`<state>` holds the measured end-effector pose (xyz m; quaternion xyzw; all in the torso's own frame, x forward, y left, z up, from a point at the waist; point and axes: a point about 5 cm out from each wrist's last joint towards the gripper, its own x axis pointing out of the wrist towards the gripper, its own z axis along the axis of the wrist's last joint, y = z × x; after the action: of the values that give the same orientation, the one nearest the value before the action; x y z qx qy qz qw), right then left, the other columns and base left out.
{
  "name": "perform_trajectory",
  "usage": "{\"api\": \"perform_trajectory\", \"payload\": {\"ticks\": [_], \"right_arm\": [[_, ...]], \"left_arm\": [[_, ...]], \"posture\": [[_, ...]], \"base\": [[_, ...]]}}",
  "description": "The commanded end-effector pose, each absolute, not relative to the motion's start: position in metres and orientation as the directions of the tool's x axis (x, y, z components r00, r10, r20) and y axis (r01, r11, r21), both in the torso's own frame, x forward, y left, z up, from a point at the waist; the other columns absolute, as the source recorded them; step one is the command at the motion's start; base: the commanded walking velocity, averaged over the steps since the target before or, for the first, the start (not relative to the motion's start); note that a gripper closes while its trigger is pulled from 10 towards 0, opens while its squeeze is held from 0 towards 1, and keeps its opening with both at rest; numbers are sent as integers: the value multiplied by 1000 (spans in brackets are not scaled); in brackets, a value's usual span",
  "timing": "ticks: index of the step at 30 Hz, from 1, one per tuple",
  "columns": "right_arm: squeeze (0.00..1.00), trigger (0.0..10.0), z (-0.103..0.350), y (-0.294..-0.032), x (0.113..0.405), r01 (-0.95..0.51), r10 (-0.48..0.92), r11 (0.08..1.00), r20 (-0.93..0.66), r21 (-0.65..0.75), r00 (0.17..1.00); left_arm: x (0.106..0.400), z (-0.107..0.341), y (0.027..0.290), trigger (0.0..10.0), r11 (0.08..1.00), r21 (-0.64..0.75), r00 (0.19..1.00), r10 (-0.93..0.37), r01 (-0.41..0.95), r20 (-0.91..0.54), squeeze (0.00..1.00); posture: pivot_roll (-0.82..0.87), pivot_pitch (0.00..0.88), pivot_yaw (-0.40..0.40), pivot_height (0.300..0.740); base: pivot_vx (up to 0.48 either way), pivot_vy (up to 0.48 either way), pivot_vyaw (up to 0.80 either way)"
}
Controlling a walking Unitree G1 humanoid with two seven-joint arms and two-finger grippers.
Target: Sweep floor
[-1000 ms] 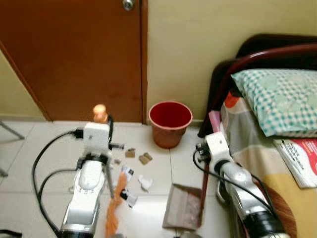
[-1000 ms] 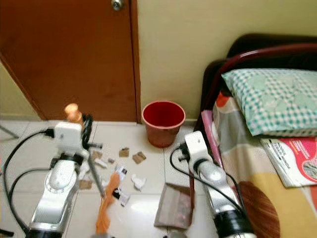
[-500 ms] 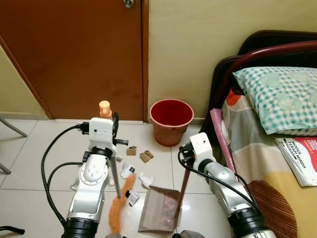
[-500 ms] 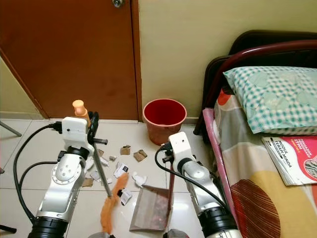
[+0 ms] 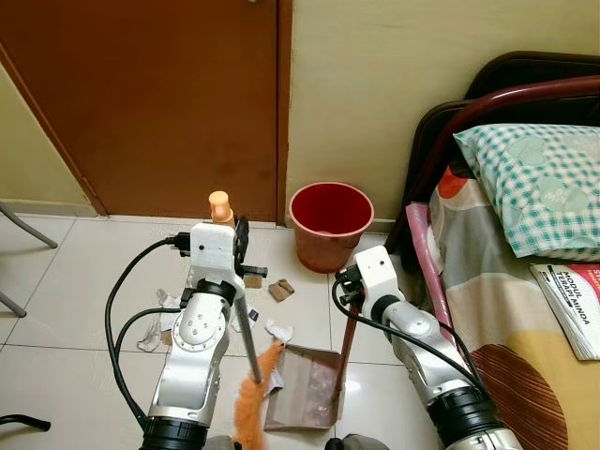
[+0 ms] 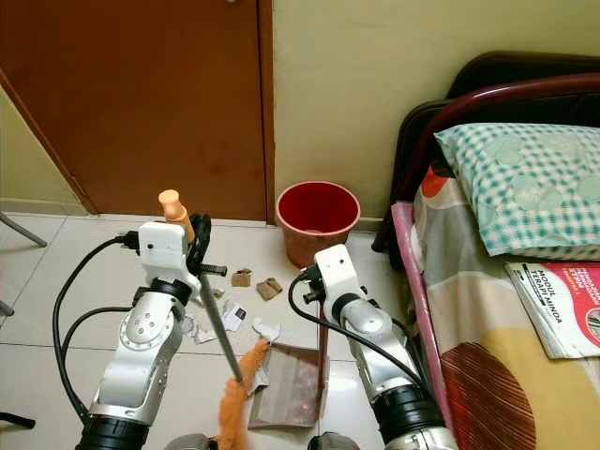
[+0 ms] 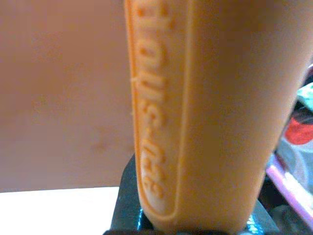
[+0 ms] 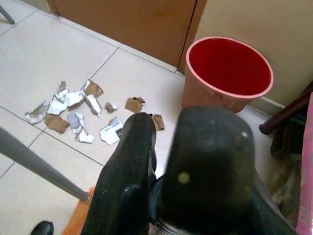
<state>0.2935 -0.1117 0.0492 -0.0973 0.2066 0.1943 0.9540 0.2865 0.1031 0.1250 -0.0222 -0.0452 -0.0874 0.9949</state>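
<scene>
Our broom (image 5: 249,398) has its orange bristles at the mouth of the dustpan (image 5: 305,387), which lies on the floor (image 5: 66,281) and already holds some scraps. Our left gripper (image 6: 195,246) is clamped around the broom's orange grip; our right gripper (image 5: 349,292) is closed on the dustpan's red handle. More scraps (image 8: 73,107) lie well apart, toward the door (image 5: 159,94), near the bin (image 5: 330,225). We judge the job partly done.

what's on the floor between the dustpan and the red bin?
Left eye view: between the dustpan and the red bin lie bare tile, one white paper scrap by the pan's edge and a brown scrap nearer the bin.
</scene>
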Motion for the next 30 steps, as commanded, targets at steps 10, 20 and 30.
{"api": "perform_trajectory", "payload": {"ticks": [10,20,30], "right_arm": [[0,10000,41,-113,292,-424,323,897,-471,-125,821],[0,10000,46,-127,292,-394,299,910,-452,-131,840],[0,10000,54,-148,283,-373,321,926,-387,-64,864]], "left_arm": [[291,174,88,10000,912,-314,956,-205,264,209,0],[290,173,128,10000,960,-235,976,-108,151,189,0],[284,182,166,10000,996,-87,969,34,-13,244,0]], "posture": [[4,92,-42,740],[9,94,-38,740],[2,89,-40,740]], "base": [[0,0,0],[0,0,0],[0,0,0]]}}
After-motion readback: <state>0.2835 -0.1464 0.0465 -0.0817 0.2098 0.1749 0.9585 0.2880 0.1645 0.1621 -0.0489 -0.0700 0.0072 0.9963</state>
